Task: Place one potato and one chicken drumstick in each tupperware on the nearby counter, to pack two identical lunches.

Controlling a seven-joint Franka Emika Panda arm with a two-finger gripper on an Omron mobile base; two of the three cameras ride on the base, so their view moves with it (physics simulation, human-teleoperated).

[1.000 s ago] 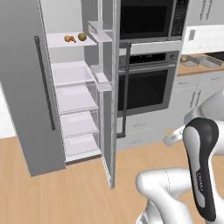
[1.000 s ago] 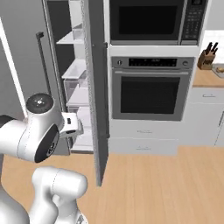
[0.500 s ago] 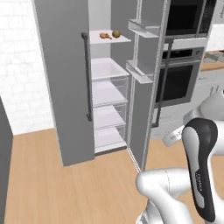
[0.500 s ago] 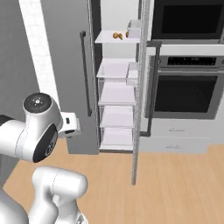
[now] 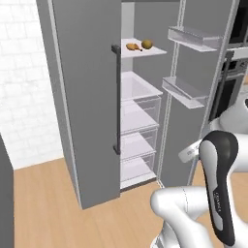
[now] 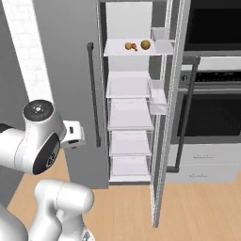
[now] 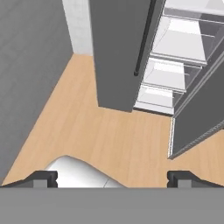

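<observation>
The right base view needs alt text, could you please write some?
An open grey fridge holds a small orange-brown drumstick and a tan-yellow oval potato side by side on its top white shelf, with a black built-in oven at right.

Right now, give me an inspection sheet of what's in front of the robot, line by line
Surface: wood floor; the fridge's top shelf holds the food.
Job's things: one potato and one drumstick side by side on that shelf, apart from each other.
Clutter: nothing seen on the lower shelves.
Grippers: gripper open, holding nothing, pointing down at the floor before the fridge.
Cables: nothing seen.
Surroundings: fridge with its right door swung open, empty door bins, wall oven to the right, white brick wall to the left.
</observation>
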